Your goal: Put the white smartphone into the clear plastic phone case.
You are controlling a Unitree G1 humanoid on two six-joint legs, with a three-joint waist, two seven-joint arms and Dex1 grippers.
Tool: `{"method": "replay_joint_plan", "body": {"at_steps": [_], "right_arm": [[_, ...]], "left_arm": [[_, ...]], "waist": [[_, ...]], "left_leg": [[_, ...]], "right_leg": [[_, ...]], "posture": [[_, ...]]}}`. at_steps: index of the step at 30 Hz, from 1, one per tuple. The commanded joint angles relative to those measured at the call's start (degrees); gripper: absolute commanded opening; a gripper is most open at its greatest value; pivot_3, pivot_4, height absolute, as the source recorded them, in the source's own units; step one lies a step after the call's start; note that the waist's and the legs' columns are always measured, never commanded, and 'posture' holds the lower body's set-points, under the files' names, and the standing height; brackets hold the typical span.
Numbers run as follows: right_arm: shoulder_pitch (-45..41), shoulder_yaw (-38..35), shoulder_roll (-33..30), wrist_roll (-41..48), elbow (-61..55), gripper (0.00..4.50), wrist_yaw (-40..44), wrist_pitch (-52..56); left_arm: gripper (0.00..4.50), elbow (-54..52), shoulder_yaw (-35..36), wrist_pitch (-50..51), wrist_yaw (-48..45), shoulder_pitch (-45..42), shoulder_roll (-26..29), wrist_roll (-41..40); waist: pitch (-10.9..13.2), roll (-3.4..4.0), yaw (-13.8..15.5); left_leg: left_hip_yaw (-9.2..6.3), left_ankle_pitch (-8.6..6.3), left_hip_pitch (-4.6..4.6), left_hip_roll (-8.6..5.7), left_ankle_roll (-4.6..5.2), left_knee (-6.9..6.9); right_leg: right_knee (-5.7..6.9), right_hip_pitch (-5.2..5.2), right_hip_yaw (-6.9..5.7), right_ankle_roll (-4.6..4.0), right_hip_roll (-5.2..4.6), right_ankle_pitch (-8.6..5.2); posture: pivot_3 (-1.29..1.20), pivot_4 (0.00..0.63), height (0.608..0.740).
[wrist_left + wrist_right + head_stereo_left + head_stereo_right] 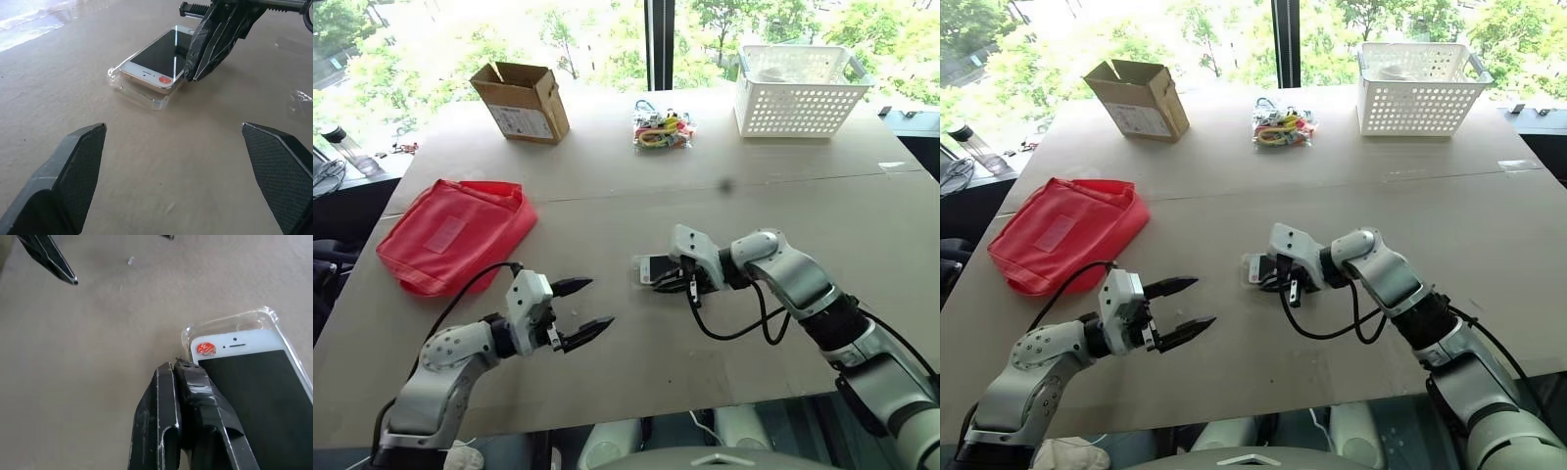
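The phone is lying screen-up on the case on the table, one end still riding above the rim, so it is judged as not fully seated. The right pincer is being held pressed together, gripping nothing, its tips resting at the phone's long edge near the corner. The left pincer is being held spread wide, well apart from the phone, which lies ahead of its fingers. The phone is judged stiff, glossy and slippery, with fragile glass; the case is judged light, thin and springy, likely to skid. Pressure is best applied on the white bezel or edges, while the case rim is being steadied.
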Motion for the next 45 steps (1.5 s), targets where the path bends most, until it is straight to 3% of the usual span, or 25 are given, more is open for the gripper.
{"method": "replay_joint_plan", "body": {"at_steps": [1,36,45], "right_arm": [[-1.4,-1.7,0.9,0.4,-0.7,0.03,-1.2,-0.8],[-2.0,8.1,3.0,-11.3,12.5,0.03,-1.5,-4.6],[0.7,-4.0,2.9,-3.2,2.1,0.03,-2.9,-3.9]], "left_arm": [[4.50,1.0,1.1,-2.6,-1.0,0.4,-0.3,0.2],[4.50,3.6,0.6,-6.0,-2.0,1.2,-1.2,0.9],[4.50,2.8,-1.1,-4.3,2.6,-1.2,-2.4,4.0]], "waist": [[0.0,0.02,0.0],[-0.1,0.02,-0.2],[0.0,0.04,0.0]], "left_leg": [[-0.01,0.00,0.00,0.00,0.00,0.00],[-0.01,-0.09,0.23,0.02,0.12,-0.03],[-0.03,-0.09,0.13,0.01,0.11,-0.03]], "right_leg": [[0.00,0.00,0.00,0.00,0.00,0.00],[0.03,0.12,-0.01,0.00,0.05,0.00],[0.03,0.08,-0.04,0.00,0.07,0.00]], "posture": [[0.00,0.150,0.740],[0.00,0.150,0.740],[0.00,0.150,0.740]]}}
